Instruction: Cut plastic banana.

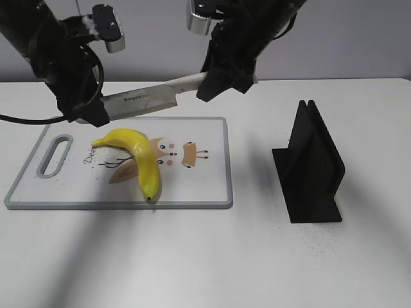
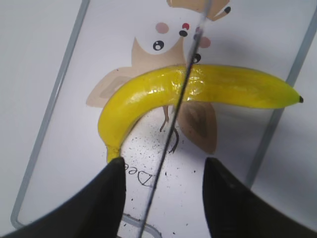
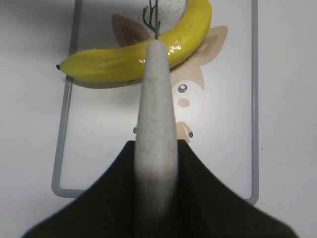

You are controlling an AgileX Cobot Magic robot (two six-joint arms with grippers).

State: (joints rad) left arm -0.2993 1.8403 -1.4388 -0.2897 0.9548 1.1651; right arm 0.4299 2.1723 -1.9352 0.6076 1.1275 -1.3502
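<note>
The plastic banana [image 1: 138, 157] lies curved on the white cutting board [image 1: 205, 186], dark tip toward the front edge. My right gripper [image 1: 221, 80] is shut on the pale handle of a knife [image 1: 141, 99] and holds it above the board's far edge, blade pointing left. In the right wrist view the handle [image 3: 156, 99] runs from the jaws [image 3: 157, 146] toward the banana [image 3: 114, 64]. My left gripper [image 1: 87, 115] is at the blade's tip end. In the left wrist view its jaws [image 2: 164, 166] are open, and the thin blade [image 2: 173, 124] passes between them above the banana [image 2: 223, 89].
A black knife stand [image 1: 311, 167] stands on the white table to the right of the board. The board has a grey rim and a handle slot [image 1: 54, 154] at its left end. A cartoon deer is printed on it [image 1: 170, 151].
</note>
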